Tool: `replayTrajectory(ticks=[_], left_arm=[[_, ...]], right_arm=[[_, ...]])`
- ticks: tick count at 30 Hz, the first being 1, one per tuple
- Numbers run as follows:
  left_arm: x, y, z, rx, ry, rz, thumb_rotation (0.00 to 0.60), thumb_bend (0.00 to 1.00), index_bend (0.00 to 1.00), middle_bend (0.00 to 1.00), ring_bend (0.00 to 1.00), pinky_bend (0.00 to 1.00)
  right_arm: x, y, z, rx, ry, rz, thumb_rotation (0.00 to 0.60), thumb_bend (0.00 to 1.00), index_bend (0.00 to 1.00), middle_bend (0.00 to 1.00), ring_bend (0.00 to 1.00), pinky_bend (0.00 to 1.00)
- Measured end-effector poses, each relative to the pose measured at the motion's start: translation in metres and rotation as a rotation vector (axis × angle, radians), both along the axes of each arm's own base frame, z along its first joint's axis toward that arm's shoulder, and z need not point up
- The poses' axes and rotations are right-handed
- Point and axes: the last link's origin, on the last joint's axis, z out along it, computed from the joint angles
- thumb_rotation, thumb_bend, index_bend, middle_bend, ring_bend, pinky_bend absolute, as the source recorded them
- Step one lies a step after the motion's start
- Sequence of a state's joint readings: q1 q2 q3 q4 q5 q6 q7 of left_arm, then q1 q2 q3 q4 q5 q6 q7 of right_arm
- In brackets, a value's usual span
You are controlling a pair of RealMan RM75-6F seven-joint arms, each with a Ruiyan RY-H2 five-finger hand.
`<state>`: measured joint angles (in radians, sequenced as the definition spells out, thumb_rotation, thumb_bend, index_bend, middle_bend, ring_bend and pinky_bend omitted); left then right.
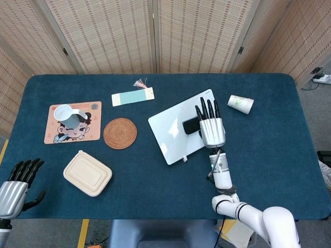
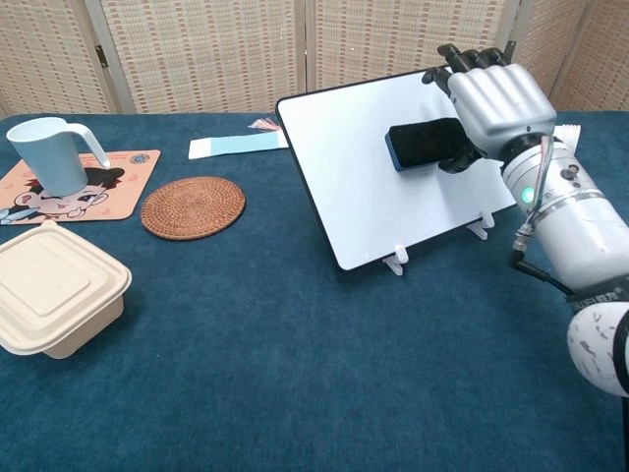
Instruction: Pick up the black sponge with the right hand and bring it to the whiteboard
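Head view: the right hand (image 1: 211, 128) lies over the right part of the whiteboard (image 1: 170, 129), which stands tilted on the blue table (image 1: 155, 175), and holds the black sponge (image 1: 191, 126) at the board's face, fingers extended toward the far edge. The left hand (image 1: 15, 188) rests at the near left corner, fingers apart and holding nothing. A woven coaster (image 1: 120, 133), a lidded food box (image 1: 88, 173), a cartoon mat (image 1: 72, 122) bearing a pale mug (image 1: 66, 112), a bookmark (image 1: 133, 96) and a tipped paper cup (image 1: 240, 104) lie well apart from the board. Chest view: the right hand (image 2: 491, 98) grips the black sponge (image 2: 423, 145) from its right end (the thumb is hidden behind it), and the sponge appears to touch the whiteboard (image 2: 354, 167) in its upper right area. The carrying step looks essentially complete; the next move probably calls for keeping the sponge flat against the surface without pushing the board off its small feet.
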<state>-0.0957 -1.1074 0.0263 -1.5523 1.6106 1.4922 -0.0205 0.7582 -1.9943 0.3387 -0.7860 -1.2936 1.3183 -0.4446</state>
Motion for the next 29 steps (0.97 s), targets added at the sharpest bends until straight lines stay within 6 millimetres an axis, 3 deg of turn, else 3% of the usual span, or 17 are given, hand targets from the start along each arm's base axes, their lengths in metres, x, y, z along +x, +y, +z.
replayTrajectory(ticks=[8,13,19,25,29], left_arm=[[0.001,0.001,0.0,0.01,0.003,-0.005,0.6,0.38,0.07,0.1,0.07,0.04],[0.006,-0.001,-0.002,0.018,0.005,-0.027,0.6,0.38,0.03,0.1,0.07,0.04],[0.011,-0.008,-0.004,0.041,0.027,-0.061,0.6,0.38,0.02,0.1,0.07,0.04],[0.013,-0.012,-0.006,0.046,0.042,-0.074,0.6,0.38,0.02,0.1,0.07,0.04],[0.012,-0.012,-0.008,0.045,0.06,-0.066,0.6,0.38,0.02,0.1,0.07,0.04]], right_arm=[[-0.016,0.039,0.032,0.047,-0.055,0.024,0.6,0.19,0.02,0.0,0.0,0.0],[-0.038,0.093,0.072,0.169,-0.077,-0.003,0.6,0.19,0.0,0.0,0.0,0.0],[-0.095,0.183,0.121,0.277,-0.042,-0.152,0.6,0.19,0.0,0.0,0.0,0.0],[-0.135,0.221,0.143,0.255,-0.024,-0.226,0.6,0.19,0.0,0.0,0.0,0.0],[-0.139,0.24,0.156,0.253,-0.048,-0.242,0.6,0.19,0.0,0.0,0.0,0.0]])
